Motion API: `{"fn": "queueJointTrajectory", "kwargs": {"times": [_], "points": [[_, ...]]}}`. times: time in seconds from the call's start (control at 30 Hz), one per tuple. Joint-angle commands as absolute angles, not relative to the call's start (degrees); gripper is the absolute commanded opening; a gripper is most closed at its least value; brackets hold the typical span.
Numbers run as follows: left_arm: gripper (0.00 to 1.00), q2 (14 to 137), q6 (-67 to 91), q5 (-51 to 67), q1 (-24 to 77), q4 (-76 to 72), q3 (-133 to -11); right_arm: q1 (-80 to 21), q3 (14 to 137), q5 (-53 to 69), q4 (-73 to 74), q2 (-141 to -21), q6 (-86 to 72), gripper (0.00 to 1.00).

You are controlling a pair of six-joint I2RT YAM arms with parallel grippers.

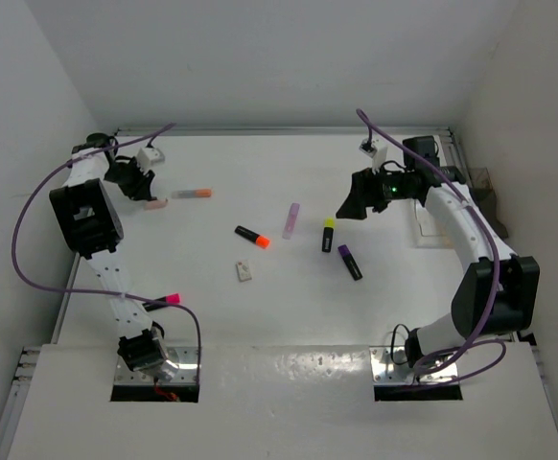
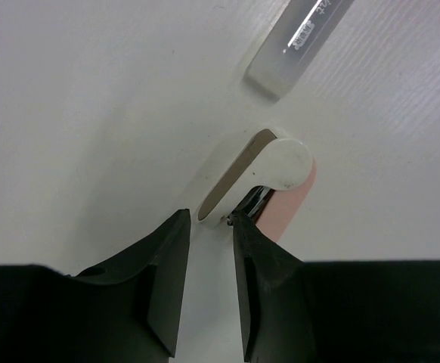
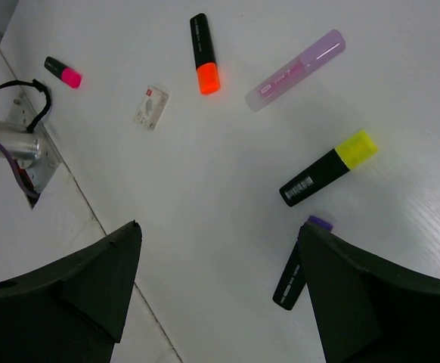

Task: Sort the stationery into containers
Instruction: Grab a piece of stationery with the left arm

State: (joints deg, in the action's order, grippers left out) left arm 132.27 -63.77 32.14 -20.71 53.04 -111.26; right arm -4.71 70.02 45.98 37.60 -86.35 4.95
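My left gripper [image 1: 137, 185] hovers low at the far left over a pink and white stapler [image 2: 277, 162]. Its jaws are narrowly apart, and the stapler's end lies between the tips [image 2: 209, 218] with a thin gap on the left side. A clear-barrelled pen [image 2: 295, 41] lies just beyond. My right gripper [image 3: 218, 227] hangs wide open above the table with nothing in it. Below it lie an orange highlighter [image 3: 203, 53], a lilac marker [image 3: 295, 69], a yellow highlighter [image 3: 328, 168] and a purple one [image 3: 294, 276] half hidden by a finger. The clear tray [image 1: 425, 237] sits behind the right arm.
A small white eraser [image 1: 244, 271] lies near the table's middle. A pink highlighter [image 1: 162, 301] rests beside the left arm's lower links. Walls close in on the left, back and right. A purple cable loops off each arm.
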Motion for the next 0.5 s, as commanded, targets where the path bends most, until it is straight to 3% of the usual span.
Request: {"fn": "queueJointTrajectory", "kwargs": {"times": [0.0, 0.1, 0.27, 0.47], "points": [[0.35, 133.5, -68.6, 35.0, -20.1, 56.9, -112.5, -5.2, 72.9, 48.4, 38.1, -86.7, 5.9, 0.83], [0.27, 133.8, -70.0, 35.1, -19.8, 58.9, -112.5, -5.3, 73.3, 48.9, 38.9, -86.9, 6.2, 0.82], [0.0, 132.9, -68.7, 36.0, -20.0, 60.5, -111.4, -5.5, 73.5, 50.1, 39.3, -86.7, 5.2, 0.8], [0.0, 125.3, -63.7, 40.3, -19.7, 56.4, -102.8, -7.2, 72.4, 52.9, 34.6, -86.0, -3.2, 0.8]]}}
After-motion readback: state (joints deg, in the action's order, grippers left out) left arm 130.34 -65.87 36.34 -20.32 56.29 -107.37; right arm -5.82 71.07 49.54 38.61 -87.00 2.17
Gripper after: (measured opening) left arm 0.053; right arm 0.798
